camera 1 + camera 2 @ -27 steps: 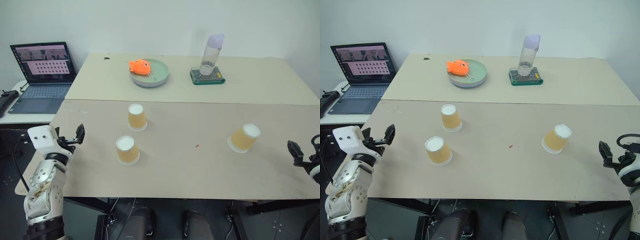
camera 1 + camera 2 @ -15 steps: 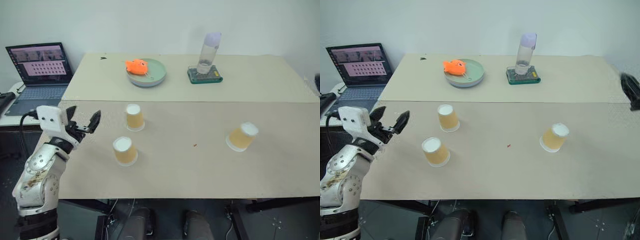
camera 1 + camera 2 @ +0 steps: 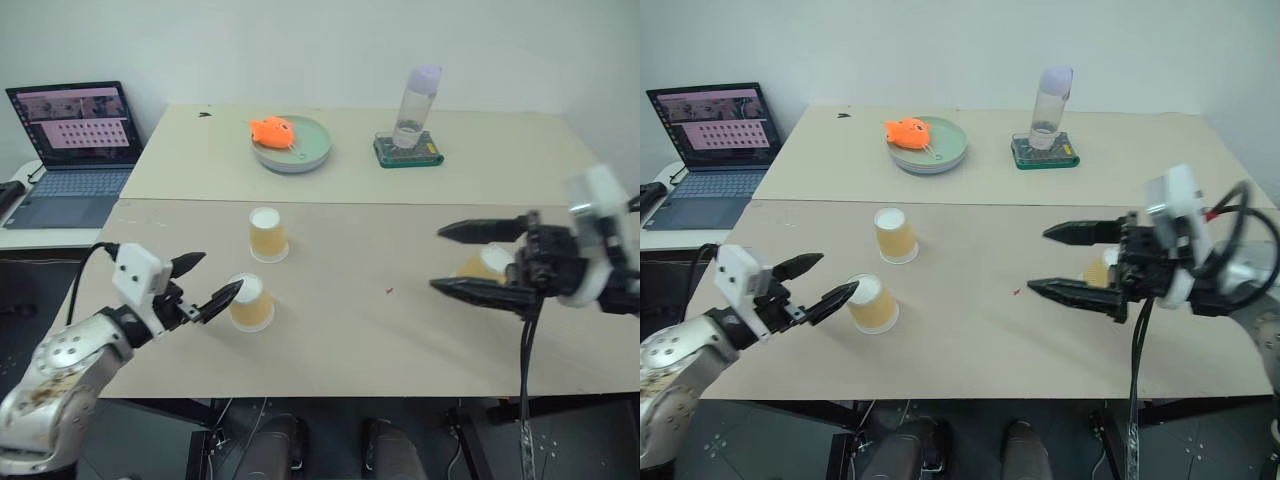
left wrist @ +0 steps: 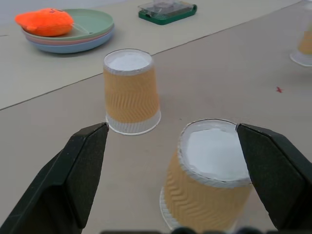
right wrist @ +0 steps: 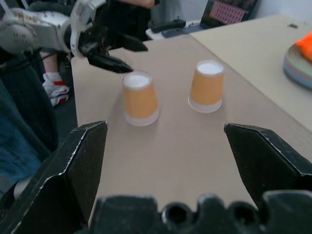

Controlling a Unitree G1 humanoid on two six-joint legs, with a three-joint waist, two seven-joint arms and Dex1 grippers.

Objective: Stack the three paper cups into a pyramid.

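Three tan paper cups stand upside down on the table, apart from each other. One cup (image 3: 265, 233) is at the mid left, a second cup (image 3: 249, 302) sits nearer the front edge, and the third cup (image 3: 483, 266) on the right is partly hidden behind my right gripper. My left gripper (image 3: 218, 275) is open, its fingertips just left of the near cup (image 4: 209, 180), not touching it. My right gripper (image 3: 437, 259) is open and points left, hovering in front of the right cup. In the right wrist view the two left cups (image 5: 140, 97) (image 5: 207, 85) lie ahead of it.
At the back stand a green plate (image 3: 312, 152) holding an orange toy fish (image 3: 275, 130) and a clear bottle (image 3: 418, 105) on a green base. An open laptop (image 3: 70, 140) sits on a side table at the left. A small red speck (image 3: 390, 291) lies mid-table.
The left gripper has come in from the table's left edge to just beside the near cup. The right gripper has swung in from the right edge, over the table, in front of the right cup.
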